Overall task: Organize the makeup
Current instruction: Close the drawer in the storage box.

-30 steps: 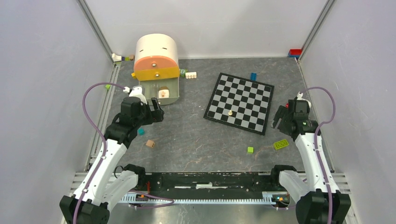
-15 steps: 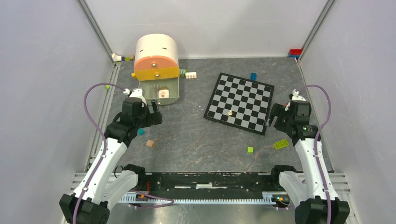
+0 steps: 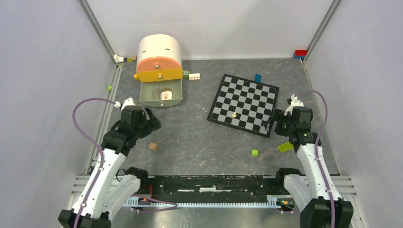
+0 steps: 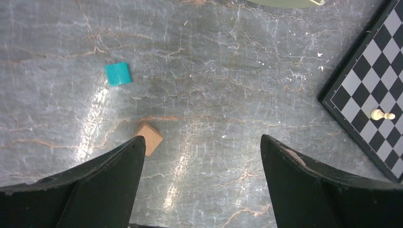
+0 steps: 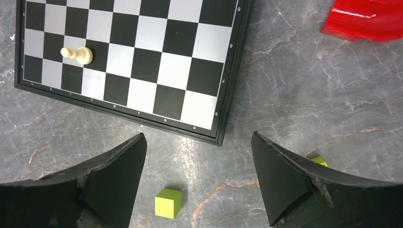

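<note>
The left hand (image 4: 202,142) and the right hand (image 5: 198,137) are both held wide open and empty above the grey marbled surface (image 3: 199,137), seemingly readied for a pick. A small white-and-orange makeup item (image 3: 165,94) is seen inside the pale green drawer (image 3: 148,97), which stands pulled out, presumably so more can be received

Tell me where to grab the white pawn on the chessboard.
Probably best to come straight down from above and pinch the pawn across its narrow waist, between the round head and the wider base. It stands upright on the chessboard, so both flanks are exposed.
</note>
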